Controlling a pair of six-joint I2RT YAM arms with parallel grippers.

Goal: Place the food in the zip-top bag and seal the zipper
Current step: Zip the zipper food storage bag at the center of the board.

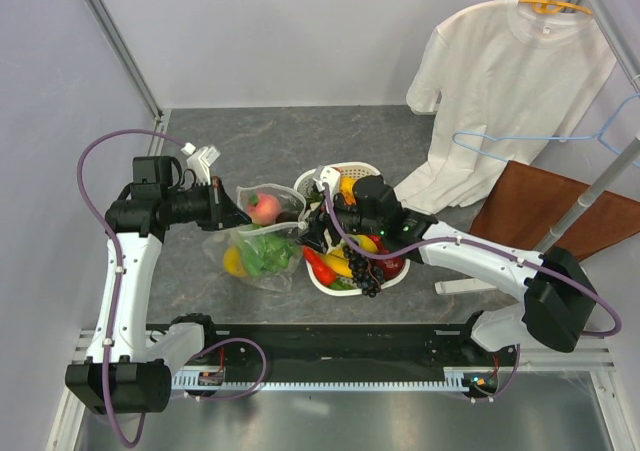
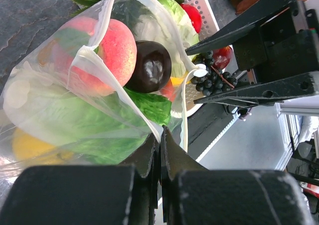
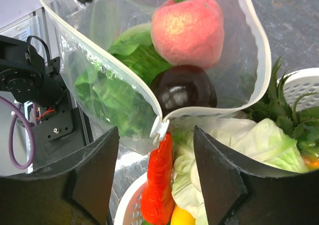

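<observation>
Zip-top bag (image 1: 250, 233): lies on the grey table (image 1: 250, 141) left of centre in the top view, between the two grippers, mouth turned upward, the basket on its right.
Zipper (image 3: 262, 45): the two whitish strips bow apart in a wide loop, so the mouth is unsealed.
Inside the bag: a peach (image 3: 187, 29) at the mouth, touching a dark round fruit (image 3: 184, 88) below it; lettuce (image 3: 122, 83) to their left; a yellow fruit (image 2: 30, 146) at lower left of the left wrist view.
Left gripper (image 2: 159, 142): fingers pressed together, pinching the bag's edge.
Right gripper (image 3: 155, 150): fingers spread wide, the zipper's end between them, gripping nothing.
Basket (image 3: 305, 85): white, slotted, just beside the bag's mouth; holds grapes (image 1: 364, 271) and a red pepper (image 3: 158, 185).
</observation>
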